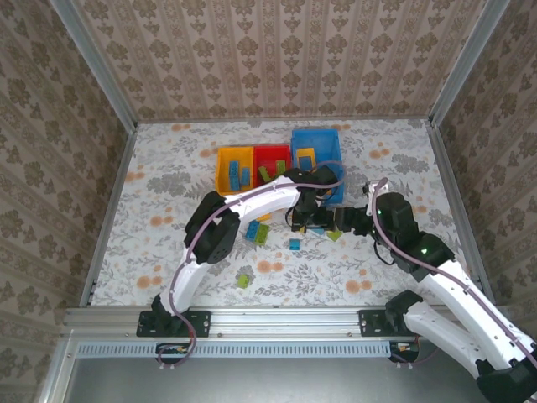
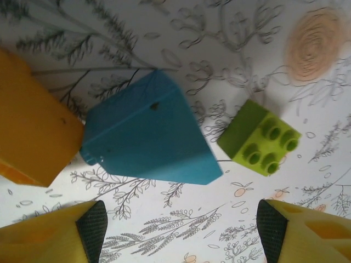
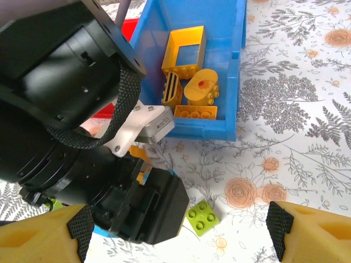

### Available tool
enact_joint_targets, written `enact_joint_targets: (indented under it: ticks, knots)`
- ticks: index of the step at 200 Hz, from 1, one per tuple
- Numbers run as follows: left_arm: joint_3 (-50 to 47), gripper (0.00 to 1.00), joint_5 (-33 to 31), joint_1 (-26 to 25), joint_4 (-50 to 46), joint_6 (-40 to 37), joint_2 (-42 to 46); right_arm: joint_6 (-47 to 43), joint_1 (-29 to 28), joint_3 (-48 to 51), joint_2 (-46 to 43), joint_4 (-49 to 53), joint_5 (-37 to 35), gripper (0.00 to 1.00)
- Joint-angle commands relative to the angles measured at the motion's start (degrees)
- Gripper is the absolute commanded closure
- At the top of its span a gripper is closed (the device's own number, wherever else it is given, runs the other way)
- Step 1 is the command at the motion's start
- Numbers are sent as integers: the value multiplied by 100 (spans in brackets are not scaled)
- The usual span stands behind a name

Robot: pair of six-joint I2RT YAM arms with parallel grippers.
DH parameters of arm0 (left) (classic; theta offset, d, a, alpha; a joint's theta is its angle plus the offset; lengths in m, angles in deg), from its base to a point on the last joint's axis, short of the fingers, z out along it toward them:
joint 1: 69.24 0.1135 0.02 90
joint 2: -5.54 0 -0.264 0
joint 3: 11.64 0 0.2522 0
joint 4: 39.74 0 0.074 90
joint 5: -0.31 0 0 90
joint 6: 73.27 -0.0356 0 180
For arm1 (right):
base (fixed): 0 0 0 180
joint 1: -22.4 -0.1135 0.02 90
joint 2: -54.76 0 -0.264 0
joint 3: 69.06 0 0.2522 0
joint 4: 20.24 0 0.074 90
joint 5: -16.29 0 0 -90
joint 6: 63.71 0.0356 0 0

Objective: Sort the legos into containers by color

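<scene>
My left gripper (image 2: 181,230) is open just above the table, with bare cloth between its pads. Ahead of it lie a blue brick (image 2: 148,134), an orange brick (image 2: 33,123) and a green brick (image 2: 263,139). My right gripper (image 3: 180,230) is also open, holding nothing, and faces the left arm's black wrist (image 3: 66,109). The same green brick (image 3: 204,216) lies well below its fingers, near the left wrist. The blue bin (image 3: 230,71) holds the yellow frame (image 3: 186,49) and yellow bricks. From above, both grippers meet in front of the yellow bin (image 1: 225,172), red bin (image 1: 273,154) and blue bin (image 1: 295,144).
More loose bricks lie on the flowered cloth: a blue and a green one (image 1: 257,232) to the left, a small blue one (image 1: 294,244), and a green one (image 1: 243,281) near the front. Metal rails and patterned walls close in the table.
</scene>
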Motion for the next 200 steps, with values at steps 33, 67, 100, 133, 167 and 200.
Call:
enact_joint_targets:
  ticks: [33,67,100,133,167,200]
  knots:
    - [258,24,-51,19,-130,980,-231,178,35,240,-346,403,-49,15]
    - [233,26,-401,43,52,1120,-316,178,35,241,-394,429,-29,14]
    - [285,33,-554,44,301,1178,-468,157,34,232,-386,437,-5,14]
    - [308,36,-702,30,262,1174,-515,185,35,262,-370,414,38,14]
    - [287,42,-755,2,241,1041,-563,241,35,328,-333,311,108,14]
    - [252,52,-720,-22,177,927,-592,264,35,347,-290,280,127,14]
